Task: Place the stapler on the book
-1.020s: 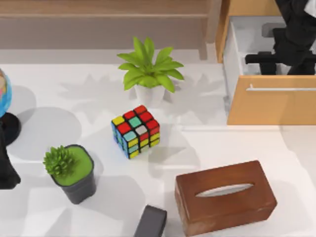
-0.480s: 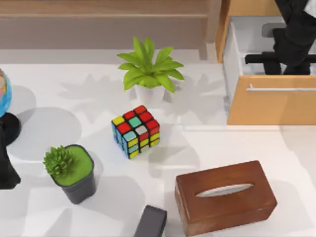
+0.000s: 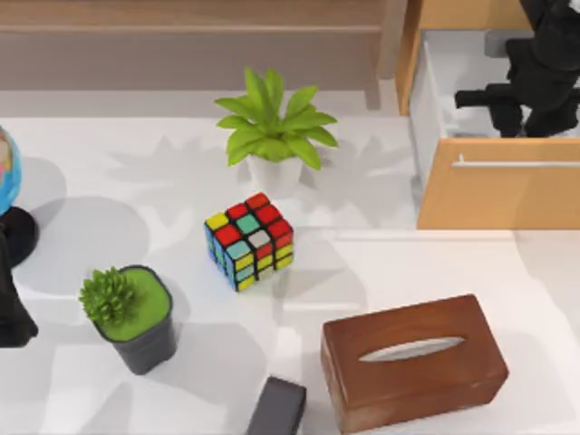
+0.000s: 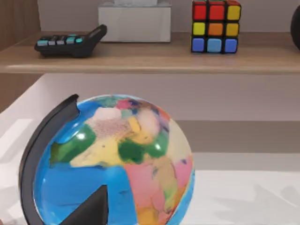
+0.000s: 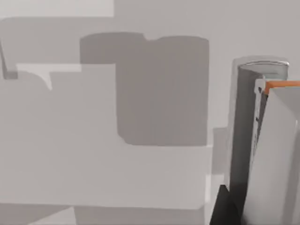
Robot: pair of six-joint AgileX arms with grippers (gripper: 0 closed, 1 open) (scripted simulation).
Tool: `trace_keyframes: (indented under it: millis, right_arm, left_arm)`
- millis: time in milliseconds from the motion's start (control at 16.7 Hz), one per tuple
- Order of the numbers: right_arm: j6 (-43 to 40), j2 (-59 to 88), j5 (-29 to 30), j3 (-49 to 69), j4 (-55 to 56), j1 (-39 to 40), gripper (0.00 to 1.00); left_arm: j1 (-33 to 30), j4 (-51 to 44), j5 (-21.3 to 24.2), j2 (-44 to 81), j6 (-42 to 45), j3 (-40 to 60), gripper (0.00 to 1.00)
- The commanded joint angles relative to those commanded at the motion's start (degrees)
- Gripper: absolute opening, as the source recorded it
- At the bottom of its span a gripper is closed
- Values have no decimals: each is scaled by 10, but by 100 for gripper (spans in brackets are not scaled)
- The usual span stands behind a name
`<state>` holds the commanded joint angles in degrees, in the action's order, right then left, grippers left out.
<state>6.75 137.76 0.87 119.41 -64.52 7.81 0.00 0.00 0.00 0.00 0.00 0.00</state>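
A grey stapler [image 5: 274,140] with an orange edge stands close to my right gripper in the right wrist view, against the pale drawer wall. In the top view my right gripper [image 3: 494,100] hovers over the open white drawer [image 3: 426,100] at the back right. Whether the stapler is held is hidden by the arm. A dark grey book [image 3: 277,408] lies at the table's front edge, cut off by the picture. My left arm [image 3: 9,308] is parked at the far left.
A brown tissue box [image 3: 412,358] sits right of the book. A Rubik's cube [image 3: 249,240] is mid-table, with a leafy plant [image 3: 275,127] behind it and a succulent in a dark pot [image 3: 131,317] at front left. A globe [image 4: 112,164] stands close to the left gripper.
My right arm has shifted a little toward the back and right above the drawer. Everything on the table stays where it was.
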Motion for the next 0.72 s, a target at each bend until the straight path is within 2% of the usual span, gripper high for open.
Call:
trace_keyframes:
  millis: [360,720]
  right_arm:
    - [-61,-122,-15,-52,18,-17,0]
    - [-132,-275,-40,-151,40,-76,0]
  left_arm:
    - [0,0,0,0,0,0,100]
    - [0,0,0,0,0,0,100]
